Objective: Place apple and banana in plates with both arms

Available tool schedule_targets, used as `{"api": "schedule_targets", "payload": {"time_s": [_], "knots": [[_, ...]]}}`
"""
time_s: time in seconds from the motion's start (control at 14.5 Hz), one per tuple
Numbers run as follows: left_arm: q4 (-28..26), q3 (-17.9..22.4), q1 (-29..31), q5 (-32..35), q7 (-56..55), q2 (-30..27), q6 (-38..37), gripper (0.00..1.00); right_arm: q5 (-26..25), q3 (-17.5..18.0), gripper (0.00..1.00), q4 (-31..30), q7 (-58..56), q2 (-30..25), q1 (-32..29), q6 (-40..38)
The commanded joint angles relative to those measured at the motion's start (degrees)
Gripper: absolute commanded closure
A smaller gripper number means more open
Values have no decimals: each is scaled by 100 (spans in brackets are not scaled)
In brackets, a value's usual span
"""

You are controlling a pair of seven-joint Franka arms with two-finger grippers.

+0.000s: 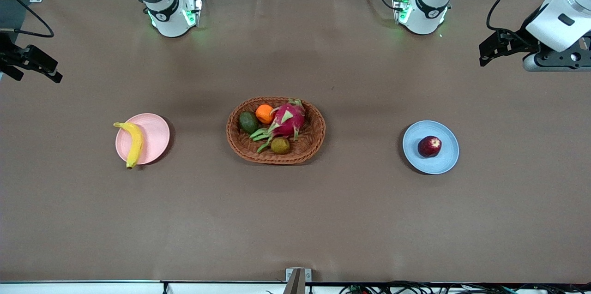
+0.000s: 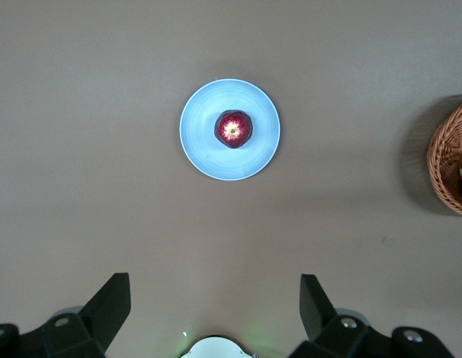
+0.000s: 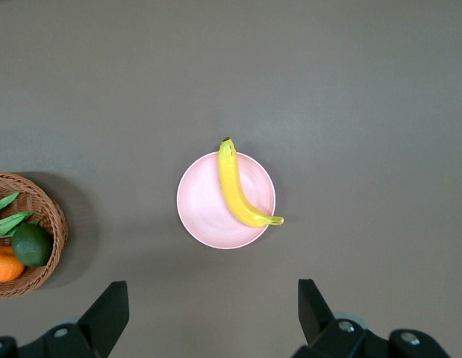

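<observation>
- The left arm's dark two-finger end effector (image 1: 489, 51) is hanging empty with fingers spread, high over the left arm's end of the brown desk (image 1: 295, 220), with the light blue round plate (image 1: 443, 158) below it in the left wrist view.
- The right arm's dark end effector (image 1: 34, 64) is likewise hanging spread and empty over the right arm's end of the desk.
- The small round dark red apple (image 1: 429, 146) is sitting in that blue plate, near its centre in the front view.
- The long curved yellow banana (image 1: 134, 142) is lying across the pale pink round plate (image 1: 154, 139) along its nine o'clock side, both tips overhanging the rim.
- The oval brown wicker basket (image 1: 314, 144) is sitting between the plates.
- Both fruits appear to be placed; the risk now is the banana slipping off, being so near the edge, if anything jolts the desk.
</observation>
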Motion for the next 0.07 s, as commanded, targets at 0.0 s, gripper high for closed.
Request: {"api": "schedule_targets", "payload": {"time_s": [0.0], "knots": [[108, 9, 34, 92, 99, 33, -56, 0, -79, -30, 0, -171, -48, -167, 39, 54]]}}
